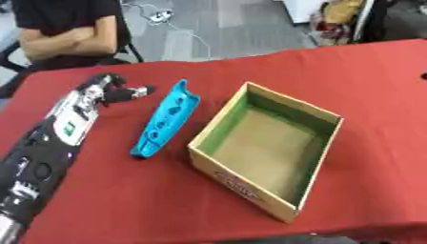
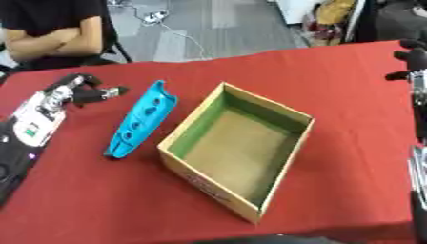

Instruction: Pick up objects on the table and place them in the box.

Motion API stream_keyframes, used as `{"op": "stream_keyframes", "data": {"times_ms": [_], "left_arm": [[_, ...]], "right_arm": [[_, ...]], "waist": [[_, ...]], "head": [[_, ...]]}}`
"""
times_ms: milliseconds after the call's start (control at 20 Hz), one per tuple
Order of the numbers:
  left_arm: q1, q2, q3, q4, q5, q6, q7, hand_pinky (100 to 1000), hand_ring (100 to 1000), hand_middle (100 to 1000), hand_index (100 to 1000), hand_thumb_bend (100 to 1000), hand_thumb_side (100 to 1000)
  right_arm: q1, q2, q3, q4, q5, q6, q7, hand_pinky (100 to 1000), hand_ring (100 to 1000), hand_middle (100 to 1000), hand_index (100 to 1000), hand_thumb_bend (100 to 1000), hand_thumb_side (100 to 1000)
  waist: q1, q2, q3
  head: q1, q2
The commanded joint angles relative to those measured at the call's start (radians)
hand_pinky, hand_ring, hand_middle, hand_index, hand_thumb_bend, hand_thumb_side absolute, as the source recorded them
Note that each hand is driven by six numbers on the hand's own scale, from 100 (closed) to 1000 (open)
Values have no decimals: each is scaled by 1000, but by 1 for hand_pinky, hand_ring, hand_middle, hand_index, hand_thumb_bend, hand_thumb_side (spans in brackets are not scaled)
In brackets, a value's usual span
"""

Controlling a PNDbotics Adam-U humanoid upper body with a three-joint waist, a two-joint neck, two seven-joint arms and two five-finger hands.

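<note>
In the left eye view, a red-covered table [image 1: 116, 200] carried an open cardboard box [image 1: 267, 147], empty, with green inner walls, standing askew toward the middle and near edge. Just left of the box, apart from it, lay a long blue object [image 1: 165, 119] with a row of holes along its top, its length running from the near-left toward the far side of the table. The robot's left arm came in from the near-left corner, and the left hand [image 1: 113, 90] hovered by the far-left part of the table, left of the blue object's far end and not touching it. Its fingers were bent, with one dark fingertip reaching toward the blue object, and it held nothing.

In the right eye view, the right hand [image 2: 410, 59] showed at the table's right edge, near the far-right corner, well apart from the box. Dark fingers and silver metal parts were visible there; whether the fingers were spread or curled could not be told.
</note>
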Motion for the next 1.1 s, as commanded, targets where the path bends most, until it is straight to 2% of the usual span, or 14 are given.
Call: {"op": "stream_keyframes", "data": {"times_ms": [50,350,400,450,1100], "left_arm": [[-24,10,-13,-25,-16,-11,-26,600,723,810,872,899,723],[-19,5,-40,-58,-25,-29,-72,610,724,809,874,912,723],[-18,5,-44,-64,-25,-32,-80,611,724,809,874,1000,710],[-18,5,-49,-69,-26,-34,-88,614,724,809,875,914,723],[1,-2,-93,-94,-13,-51,-149,619,724,802,869,917,726]], "right_arm": [[-13,-15,1,-12,-6,-4,4,592,810,826,1000,452,952],[-14,-14,2,-12,-6,-4,5,592,810,826,1000,452,951],[-14,-14,3,-12,-6,-4,6,592,810,826,1000,452,952],[-14,-13,3,-12,-6,-4,6,592,810,826,1000,452,952],[-17,-13,2,-13,-5,-4,6,592,810,826,1000,452,953]], "waist": [[-3,-8,-1],[-3,-7,-2],[-3,-7,-2],[-3,-7,-2],[-2,-5,-5]], "head": [[11,-1],[15,-1],[15,-1],[15,-1],[18,-1]]}}
